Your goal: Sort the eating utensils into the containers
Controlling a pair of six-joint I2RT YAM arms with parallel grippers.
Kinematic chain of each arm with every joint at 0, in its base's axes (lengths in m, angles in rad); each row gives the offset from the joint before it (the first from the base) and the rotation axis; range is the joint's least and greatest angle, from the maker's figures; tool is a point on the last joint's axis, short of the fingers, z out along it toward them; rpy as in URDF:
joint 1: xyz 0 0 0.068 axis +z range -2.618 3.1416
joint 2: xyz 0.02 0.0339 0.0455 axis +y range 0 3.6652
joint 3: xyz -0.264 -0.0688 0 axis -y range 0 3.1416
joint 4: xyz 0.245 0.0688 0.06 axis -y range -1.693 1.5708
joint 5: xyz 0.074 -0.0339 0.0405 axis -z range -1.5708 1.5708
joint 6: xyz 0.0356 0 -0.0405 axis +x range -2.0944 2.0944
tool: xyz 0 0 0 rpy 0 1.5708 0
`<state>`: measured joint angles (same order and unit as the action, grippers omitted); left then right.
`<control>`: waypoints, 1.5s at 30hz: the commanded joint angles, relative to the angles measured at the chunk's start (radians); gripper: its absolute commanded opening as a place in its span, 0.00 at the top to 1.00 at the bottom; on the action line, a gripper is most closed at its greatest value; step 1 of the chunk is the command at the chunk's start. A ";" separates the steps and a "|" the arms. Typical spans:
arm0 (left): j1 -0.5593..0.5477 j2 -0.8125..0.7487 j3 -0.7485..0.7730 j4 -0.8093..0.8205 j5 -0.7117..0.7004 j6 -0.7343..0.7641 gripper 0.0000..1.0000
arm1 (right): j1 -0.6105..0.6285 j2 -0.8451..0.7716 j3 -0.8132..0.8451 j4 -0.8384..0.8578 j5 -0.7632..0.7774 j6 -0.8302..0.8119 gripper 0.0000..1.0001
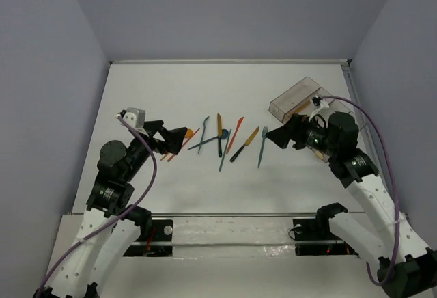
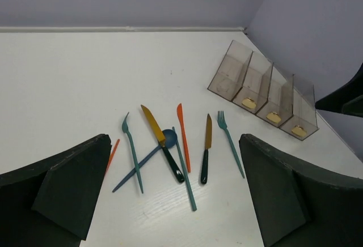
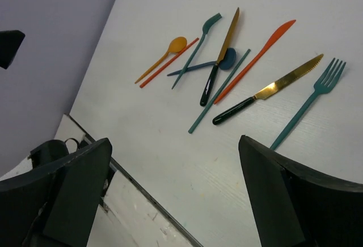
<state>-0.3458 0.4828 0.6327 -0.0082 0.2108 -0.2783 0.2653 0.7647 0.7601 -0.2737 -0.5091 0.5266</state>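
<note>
Several slim plastic utensils lie loose on the white table between my two grippers. The left wrist view shows a teal fork, a blue spoon, two gold-bladed knives with dark handles, an orange knife and another teal fork. An orange spoon shows in the right wrist view. The clear joined containers stand at the far right, also in the left wrist view. My left gripper is open and empty left of the pile. My right gripper is open and empty right of it.
The right arm and its purple cable overlap the near end of the containers. A metal rail runs along the table's front edge. Grey walls close the table at the back and both sides.
</note>
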 commanded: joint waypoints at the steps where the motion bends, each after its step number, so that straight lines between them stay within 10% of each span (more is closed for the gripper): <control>1: -0.004 0.020 0.048 0.014 0.049 0.034 0.01 | 0.092 0.073 0.025 0.007 0.144 -0.054 0.00; 21: -0.004 0.022 0.041 0.019 0.051 0.028 0.01 | 0.318 0.476 0.116 -0.084 0.756 -0.028 0.06; 45: -0.004 0.007 0.039 0.025 0.071 0.031 0.01 | 0.347 0.923 0.242 0.001 0.847 0.007 0.57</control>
<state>-0.3458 0.4999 0.6365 -0.0277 0.2661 -0.2592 0.5991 1.6634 0.9672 -0.3065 0.3000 0.5175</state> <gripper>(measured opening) 0.992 0.463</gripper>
